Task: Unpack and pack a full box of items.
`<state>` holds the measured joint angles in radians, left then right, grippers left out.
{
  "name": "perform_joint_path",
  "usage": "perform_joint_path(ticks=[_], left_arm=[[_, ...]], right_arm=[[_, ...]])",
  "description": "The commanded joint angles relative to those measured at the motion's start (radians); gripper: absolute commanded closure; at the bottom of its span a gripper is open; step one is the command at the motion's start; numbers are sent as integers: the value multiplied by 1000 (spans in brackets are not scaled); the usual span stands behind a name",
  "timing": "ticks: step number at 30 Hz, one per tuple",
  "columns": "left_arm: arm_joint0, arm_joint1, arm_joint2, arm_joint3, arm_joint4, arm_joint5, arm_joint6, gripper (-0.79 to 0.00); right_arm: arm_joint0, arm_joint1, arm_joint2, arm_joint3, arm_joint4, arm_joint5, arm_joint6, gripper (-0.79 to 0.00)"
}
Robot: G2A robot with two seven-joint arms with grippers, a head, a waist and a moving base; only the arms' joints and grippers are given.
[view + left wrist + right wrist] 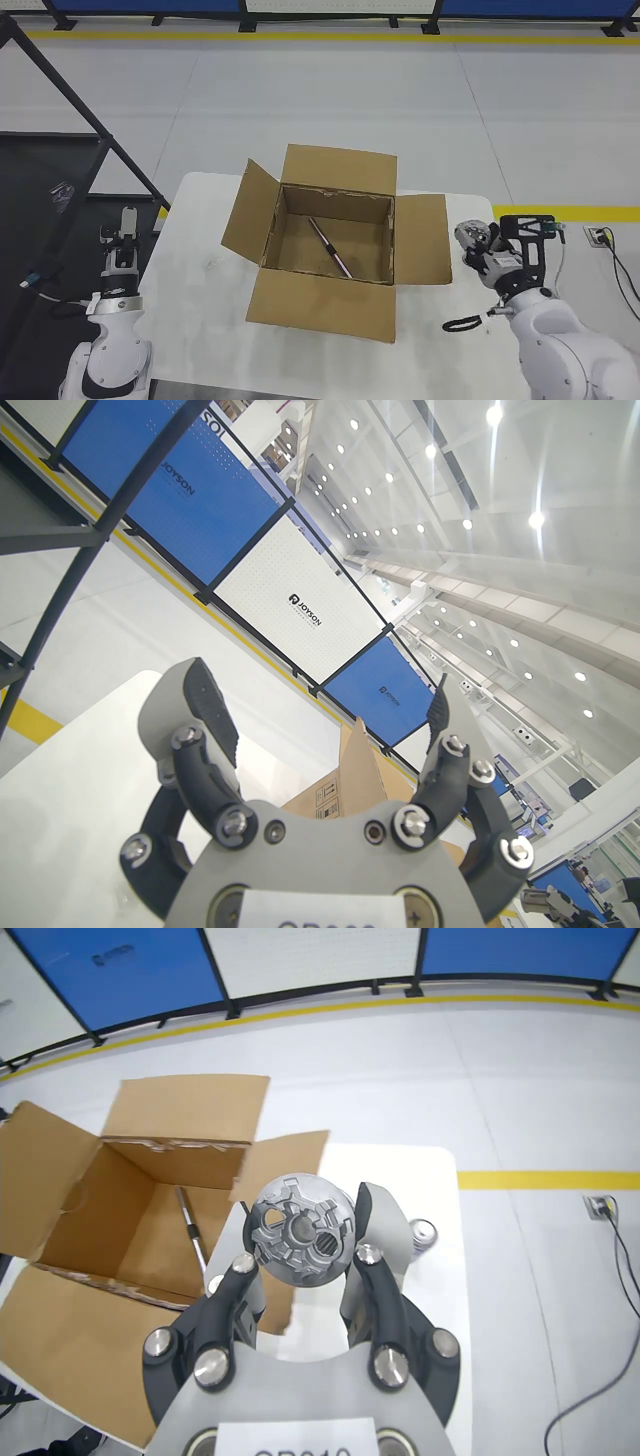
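Right pincer (305, 1220) is clamped on the round metal hub (295, 1248), just right of the open box (320, 300); left pincer (320, 692) gapes wide at the table (200, 300) edge, near left. One rod (330, 247) sits inside. Packing, I think, so next I'd swing left over the opening, then lower.

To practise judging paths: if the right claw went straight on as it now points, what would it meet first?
Probably the box's side flap, with the metal part in the right claw touching first; height is unclear.

Factory hall: high ceiling (500, 565), partition panels (295, 610), yellow floor line (330, 37)
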<state>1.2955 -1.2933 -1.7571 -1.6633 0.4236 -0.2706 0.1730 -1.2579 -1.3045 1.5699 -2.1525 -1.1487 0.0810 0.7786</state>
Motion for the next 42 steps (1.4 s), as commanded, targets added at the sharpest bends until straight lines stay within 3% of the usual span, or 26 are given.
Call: perform_joint_path(ticks=[1,8,11,16,22,31,32,33,36,41,42], left_arm=[[0,0,0,0,0,0,0,-785],[0,0,0,0,0,0,0,-785],[0,0,0,0,0,0,0,-785],[0,0,0,0,0,0,0,-785],[0,0,0,0,0,0,0,-785],[0,0,0,0,0,0,0,-785],[0,0,0,0,0,0,0,-785],[0,0,0,0,0,0,0,-785],[0,0,0,0,0,0,0,-785],[0,0,0,0,0,0,0,-785],[0,0,0,0,0,0,0,-785]], right_arm=[[85,-3,-89,53,-42,4,24,0],[401,-44,-402,401,-37,11,80,0],[507,-73,-530,562,-81,72,72,0],[659,-137,-692,851,-19,136,45,0],[763,-210,-792,1125,74,187,-36,0],[810,-272,-809,1345,186,203,-154,0],[814,-276,-805,1364,198,199,-169,-46],[817,-279,-803,1379,204,192,-182,-154],[826,-288,-798,1414,218,177,-201,-320],[827,-297,-794,1431,214,178,-218,-391],[824,-298,-792,1429,212,178,-220,-453]])
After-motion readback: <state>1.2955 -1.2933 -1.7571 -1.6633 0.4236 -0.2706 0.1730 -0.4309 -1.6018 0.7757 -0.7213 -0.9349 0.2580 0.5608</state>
